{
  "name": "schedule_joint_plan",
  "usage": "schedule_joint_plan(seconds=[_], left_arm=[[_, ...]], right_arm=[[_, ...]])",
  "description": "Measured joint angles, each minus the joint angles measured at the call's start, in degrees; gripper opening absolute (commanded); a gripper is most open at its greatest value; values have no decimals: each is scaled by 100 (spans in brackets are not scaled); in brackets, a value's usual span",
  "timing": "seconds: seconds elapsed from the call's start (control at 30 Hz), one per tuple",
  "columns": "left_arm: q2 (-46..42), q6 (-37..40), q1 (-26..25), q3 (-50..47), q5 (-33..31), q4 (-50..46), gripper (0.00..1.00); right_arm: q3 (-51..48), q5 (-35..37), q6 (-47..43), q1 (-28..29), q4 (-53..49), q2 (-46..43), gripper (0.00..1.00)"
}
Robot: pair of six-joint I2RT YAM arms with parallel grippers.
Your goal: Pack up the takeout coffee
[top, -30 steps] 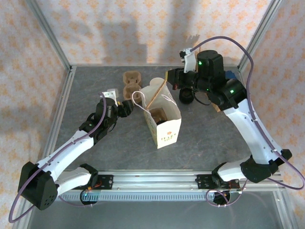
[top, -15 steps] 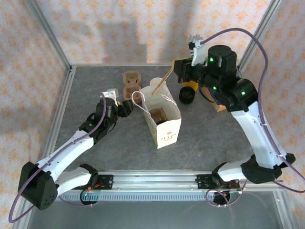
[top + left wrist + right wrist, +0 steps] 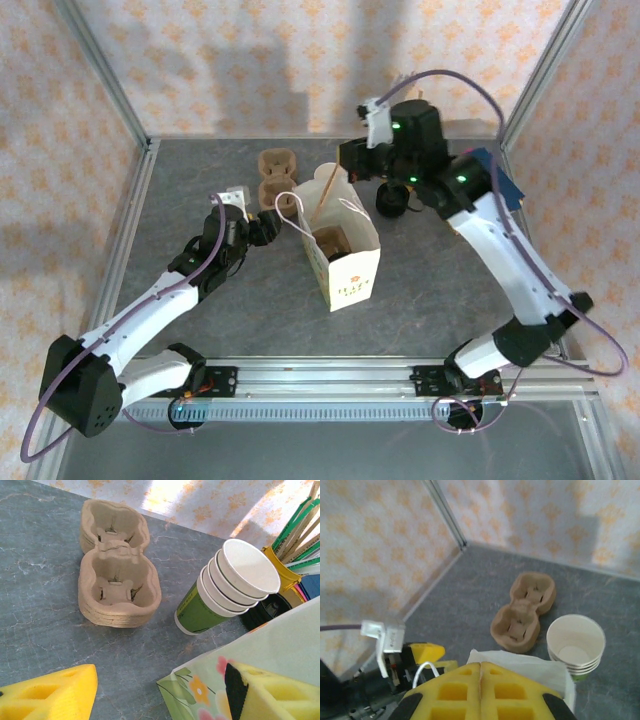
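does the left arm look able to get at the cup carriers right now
Probably yes. The carriers lie on bare table straight ahead of the open left claw, with nothing between them. The bag sits off to one side, by one finger.

One paper bag (image 3: 350, 265), one stack of four white-and-green cups (image 3: 227, 587), one pile of pulp carriers (image 3: 117, 580) and one yellow stick holder (image 3: 285, 575) are counted.

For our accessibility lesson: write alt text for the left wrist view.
A stack of brown moulded-pulp cup carriers lies on the grey table beside a stack of lidless white-and-green paper cups. Yellow foam fingers of the open left gripper frame the bottom, near a floral paper bag.
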Motion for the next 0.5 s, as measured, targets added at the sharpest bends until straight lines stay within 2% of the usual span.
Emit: schedule_joint_plan(seconds=[0.2, 0.37, 0.5], left_arm=[[26, 0, 0, 0, 0, 13, 70], [125, 0, 0, 0, 17, 24, 70], [162, 0, 0, 0, 26, 24, 70]], right_arm=[[238, 444, -68, 592, -317, 726, 0], [238, 706, -92, 647, -398, 752, 1], [236, 730, -107, 649, -404, 752, 22]])
